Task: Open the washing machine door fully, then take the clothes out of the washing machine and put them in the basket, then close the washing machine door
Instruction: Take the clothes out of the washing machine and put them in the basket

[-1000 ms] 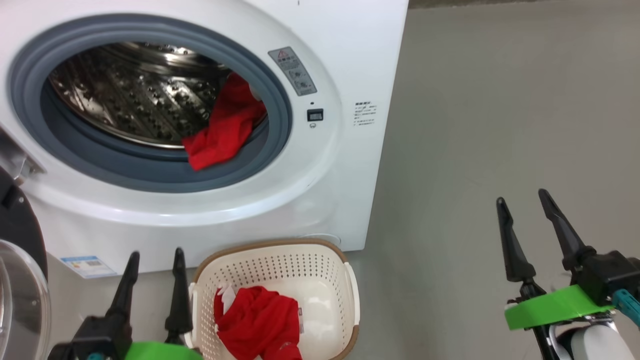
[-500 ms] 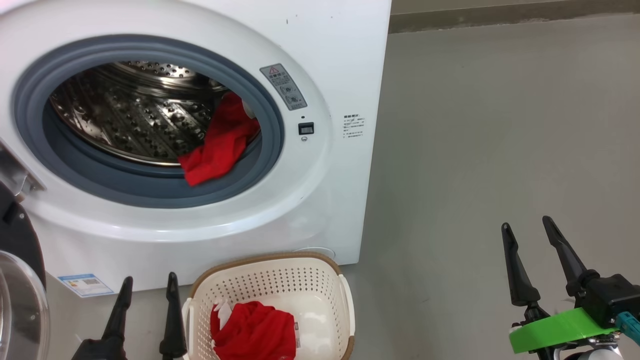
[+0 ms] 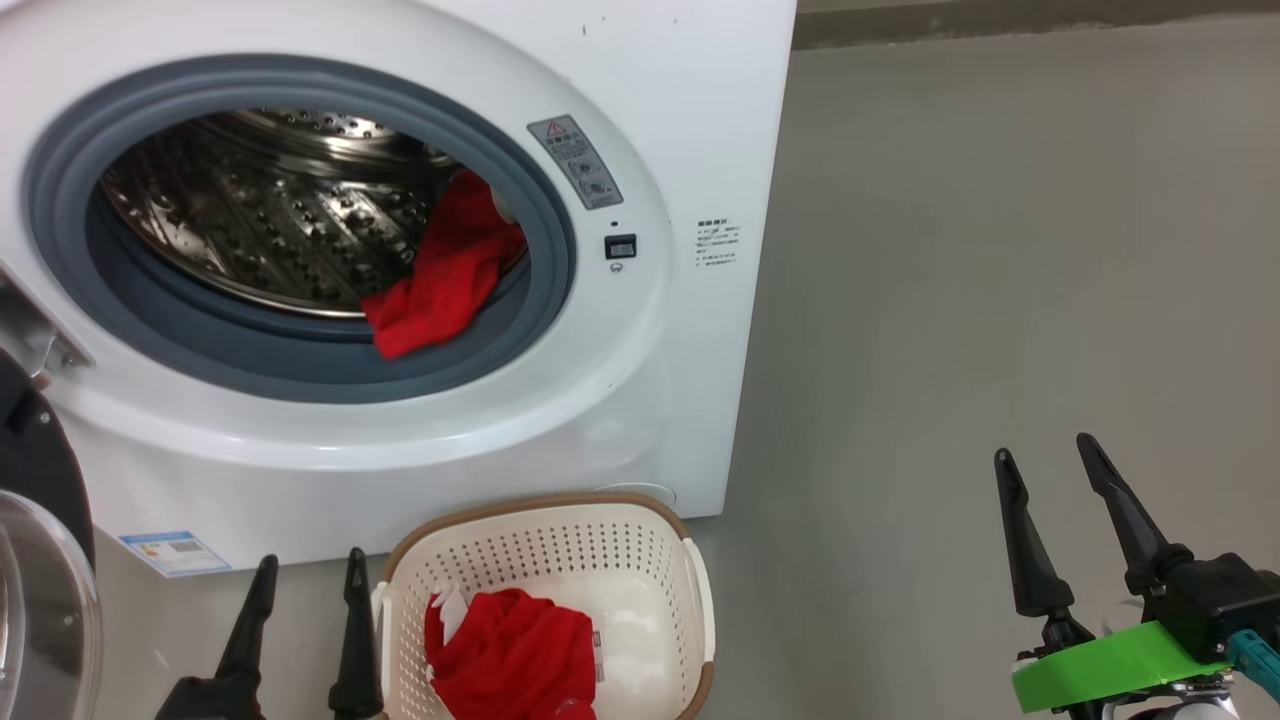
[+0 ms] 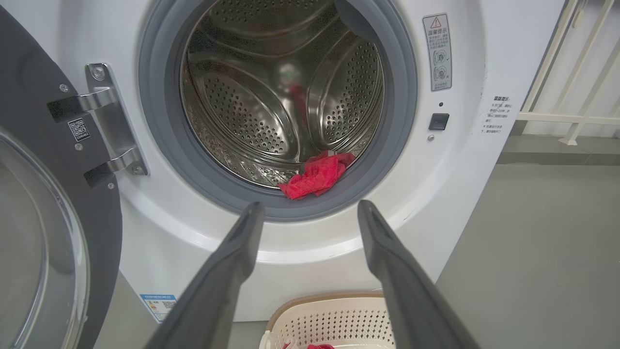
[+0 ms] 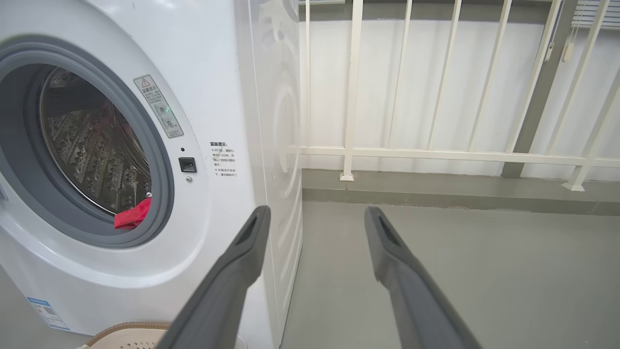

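Grey floor (image 3: 1000,250) lies in front of the washing machine (image 3: 700,120). The washing machine door (image 4: 43,232) is swung wide open on the left, so that first job looks done. One red piece of the clothes (image 3: 510,655) lies in the basket (image 3: 540,505), which sits on the floor just in front of the machine. Another red piece (image 3: 440,270) lies at the front of the drum (image 3: 260,220), hanging a little over the grey rubber ring (image 3: 300,365). The left claw (image 3: 311,560) is spread and holds nothing, just beside the basket. The right claw (image 3: 1042,450) is spread and empty too, well off to the right. I think the job is about half done: that red piece must go in the basket, then the door needs shutting.
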Controlling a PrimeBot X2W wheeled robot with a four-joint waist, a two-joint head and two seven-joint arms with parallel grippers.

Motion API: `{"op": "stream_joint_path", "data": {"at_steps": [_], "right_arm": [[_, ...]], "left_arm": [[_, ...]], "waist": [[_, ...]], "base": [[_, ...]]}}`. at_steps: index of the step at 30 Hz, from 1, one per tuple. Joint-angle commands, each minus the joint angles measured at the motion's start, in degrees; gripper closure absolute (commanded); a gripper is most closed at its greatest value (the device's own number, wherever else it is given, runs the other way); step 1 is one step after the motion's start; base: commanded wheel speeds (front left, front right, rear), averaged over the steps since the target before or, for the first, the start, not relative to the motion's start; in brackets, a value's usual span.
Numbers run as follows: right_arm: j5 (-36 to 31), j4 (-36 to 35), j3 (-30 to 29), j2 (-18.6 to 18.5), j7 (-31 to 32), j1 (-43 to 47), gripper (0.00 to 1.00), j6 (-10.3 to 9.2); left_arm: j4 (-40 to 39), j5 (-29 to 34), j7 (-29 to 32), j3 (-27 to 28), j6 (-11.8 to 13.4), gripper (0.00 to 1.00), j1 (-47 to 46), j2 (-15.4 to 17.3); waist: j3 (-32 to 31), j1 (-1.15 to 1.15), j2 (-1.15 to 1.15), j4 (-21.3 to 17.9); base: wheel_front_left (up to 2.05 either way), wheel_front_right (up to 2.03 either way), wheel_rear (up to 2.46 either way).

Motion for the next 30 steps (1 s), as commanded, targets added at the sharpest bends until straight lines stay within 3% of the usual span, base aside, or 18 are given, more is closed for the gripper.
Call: {"op": "stream_joint_path", "data": {"at_steps": [1,12,17,30], "right_arm": [[0.2,-1.7,1.5,-0.5,-0.4,-0.8,0.0,0.2],[-0.2,-3.2,2.3,-0.5,-0.4,-3.1,0.0,0.2],[-0.5,-3.6,3.2,-0.5,-0.4,-4.9,0.0,0.2],[0.3,-4.3,4.2,-0.5,-0.4,-8.6,0.0,0.2]], "left_arm": [[-1.7,0.6,-0.1,1.9,0.3,0.0,-1.3,1.1],[-0.9,-0.2,-0.4,1.1,-0.5,0.0,-6.3,0.2],[1.1,0.2,-0.7,0.8,-0.5,0.0,-11.2,-0.5],[8.8,-0.8,-1.3,1.5,-3.1,0.0,-25.7,-2.1]], "waist": [[0.6,0.0,0.0,0.2],[5.6,0.0,0.0,0.5],[8.9,0.0,0.0,0.5],[17.2,0.0,0.0,0.1]], "base": [[0.0,0.0,0.0],[0.0,0.0,0.0],[0.0,0.0,0.0],[0.0,0.0,0.0]]}}
